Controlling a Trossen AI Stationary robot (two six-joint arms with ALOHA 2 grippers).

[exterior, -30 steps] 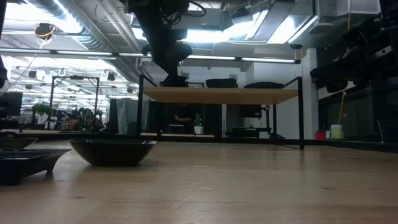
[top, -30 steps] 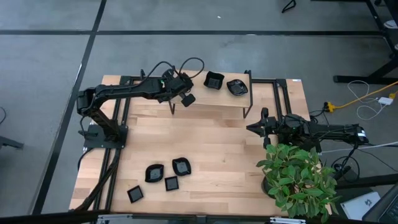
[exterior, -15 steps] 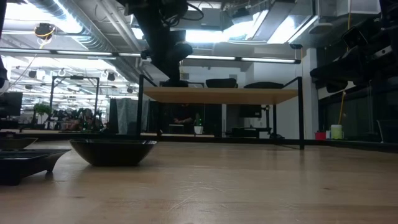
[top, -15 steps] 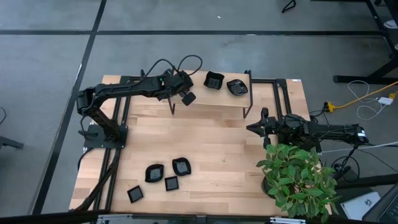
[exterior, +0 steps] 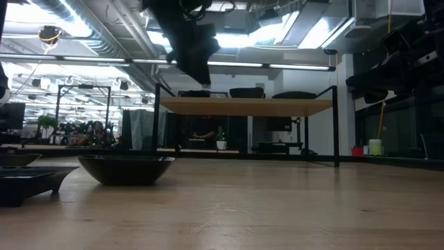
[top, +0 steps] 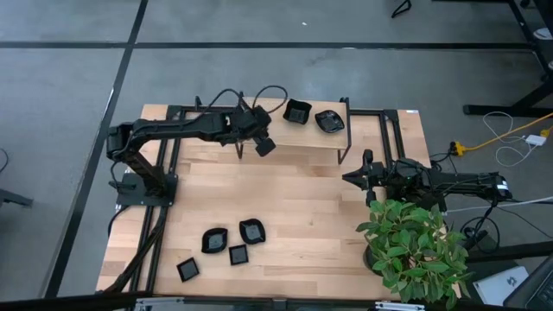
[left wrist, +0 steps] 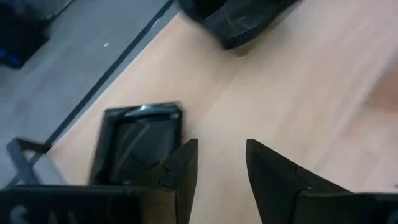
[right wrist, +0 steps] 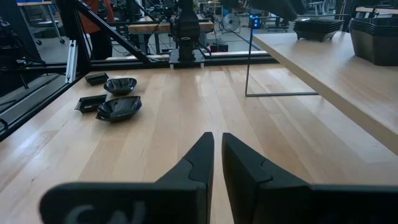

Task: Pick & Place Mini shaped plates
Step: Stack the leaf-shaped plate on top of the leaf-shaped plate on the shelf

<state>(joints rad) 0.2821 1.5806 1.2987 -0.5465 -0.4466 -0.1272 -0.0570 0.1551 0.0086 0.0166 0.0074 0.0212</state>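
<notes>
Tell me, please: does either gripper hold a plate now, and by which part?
Neither. The left gripper is open, empty, over the shelf; the right gripper is shut on nothing.

the wooden table (top: 294,203) stood on a grey concrete floor (top: 69,78) crossed by dark lines. a raised wooden shelf (exterior: 246,105) on thin black legs ran along the table's far side. a leafy green plant (top: 415,246) sat at one corner. yellow and white cables (top: 510,138) lay on the floor. long ceiling lights (exterior: 277,66) lit a workshop with benches behind.
</notes>
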